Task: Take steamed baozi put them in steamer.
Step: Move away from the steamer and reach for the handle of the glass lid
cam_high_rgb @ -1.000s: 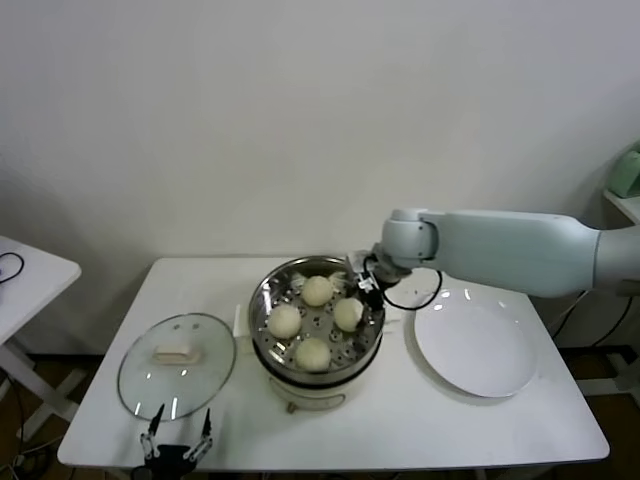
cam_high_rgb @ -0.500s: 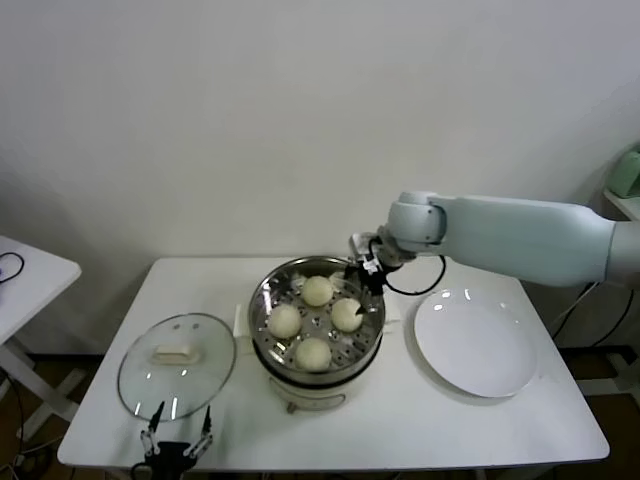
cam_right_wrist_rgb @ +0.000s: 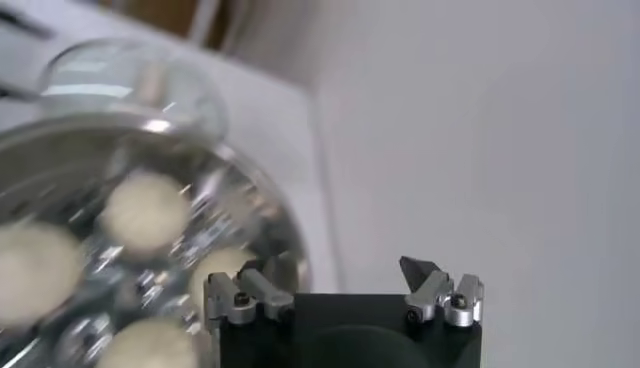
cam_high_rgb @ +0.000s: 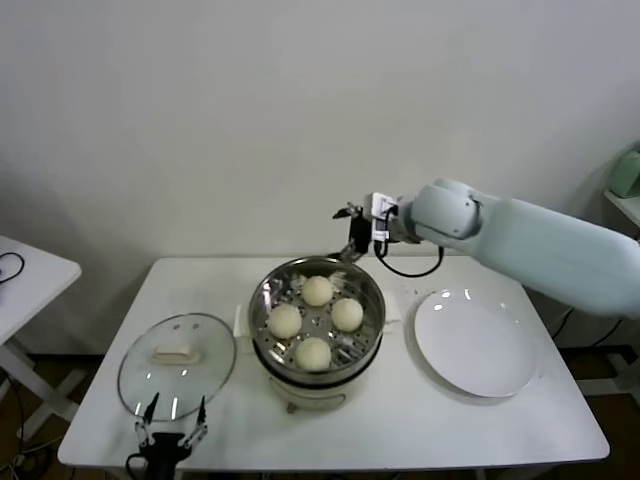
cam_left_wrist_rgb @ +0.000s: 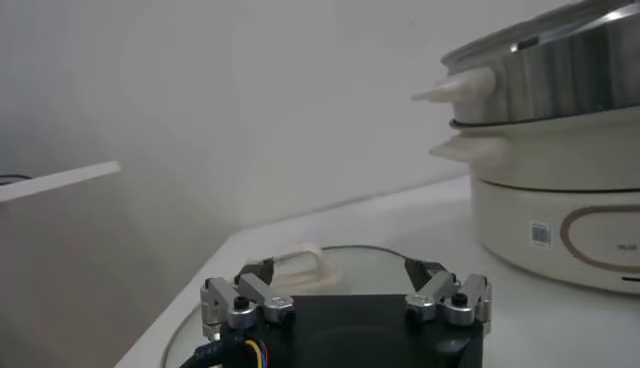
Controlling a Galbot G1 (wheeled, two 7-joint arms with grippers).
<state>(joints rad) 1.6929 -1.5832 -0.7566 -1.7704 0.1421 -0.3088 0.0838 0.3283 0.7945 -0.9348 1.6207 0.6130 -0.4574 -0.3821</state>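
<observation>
Several creamy-white baozi (cam_high_rgb: 317, 290) lie in the shiny round steamer (cam_high_rgb: 268, 290) on its cream base at the table's middle. My right gripper (cam_high_rgb: 350, 232) hangs open and empty above the steamer's far right rim, clear of the buns. In the right wrist view its gripper (cam_right_wrist_rgb: 335, 272) is spread wide, with the baozi (cam_right_wrist_rgb: 145, 210) and the steamer rim (cam_right_wrist_rgb: 285, 250) below it. My left gripper (cam_high_rgb: 170, 425) rests open at the table's front edge; in its wrist view the gripper (cam_left_wrist_rgb: 340, 272) faces the glass lid.
A round glass lid (cam_high_rgb: 177, 365) with a cream handle lies left of the steamer, just beyond the left gripper. A flat white plate (cam_high_rgb: 475, 345) sits bare to the right. A second white table (cam_high_rgb: 30, 265) stands at far left.
My right gripper has risen from beside the right-hand baozi in the steamer and drawn back toward the wall, open and empty. The baozi stay put. The left gripper barely shifted.
</observation>
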